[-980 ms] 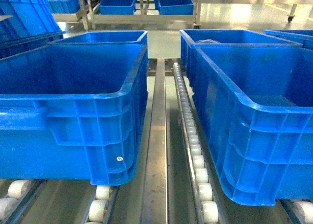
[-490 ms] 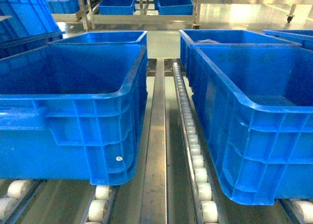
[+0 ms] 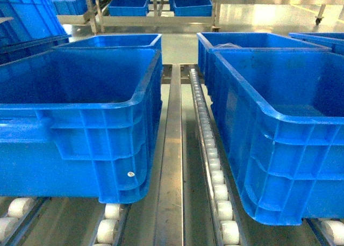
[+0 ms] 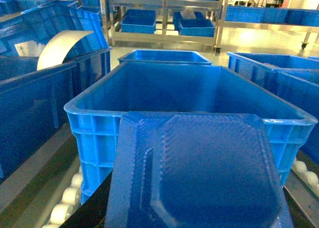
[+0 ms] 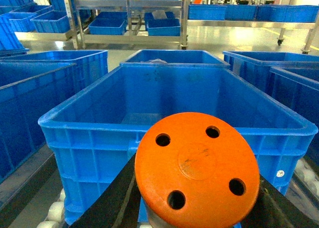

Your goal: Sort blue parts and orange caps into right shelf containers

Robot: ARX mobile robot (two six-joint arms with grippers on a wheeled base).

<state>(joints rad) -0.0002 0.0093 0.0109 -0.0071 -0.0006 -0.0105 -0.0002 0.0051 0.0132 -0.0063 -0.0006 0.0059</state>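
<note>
A blue part [image 4: 199, 173], a flat ribbed tray-like piece, fills the lower half of the left wrist view. My left gripper [image 4: 197, 210] is shut on it and almost wholly hidden behind it. It hangs just before the near rim of a large blue crate [image 4: 94, 106]. In the right wrist view an orange cap [image 5: 197, 166] with several holes in its flat top sits between black fingers [image 5: 112, 203]. My right gripper [image 5: 197, 193] is shut on it, in front of another blue crate [image 5: 89, 121]. The head view shows both crates [image 3: 80, 109] [image 3: 269, 109] but neither gripper.
A metal rail [image 3: 171, 165] and a row of white rollers [image 3: 215, 171] run between the two crates. More blue crates stand behind them [image 3: 115, 41] [image 3: 252, 39]. Metal shelving with smaller blue bins [image 3: 129, 7] is at the back. A white curved sheet [image 4: 60, 46] is at left.
</note>
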